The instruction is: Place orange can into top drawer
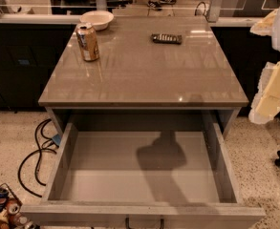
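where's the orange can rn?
Camera view: the orange can stands upright on the cabinet top, rear left, just in front of the white bowl, not in the open top drawer. The gripper is at the frame's right edge.

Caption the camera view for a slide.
Orange can stands on the countertop, top drawer open below, gripper at right edge.

Pincer point(274, 86) cut off at right edge; handle point(144, 222) of top drawer point(63, 162) cropped below; basket point(5, 187) cropped bottom-left.

Orange-brown, white can point(87, 42); grey drawer point(106, 168); gripper point(272, 93), perhaps cream-white, at right edge.
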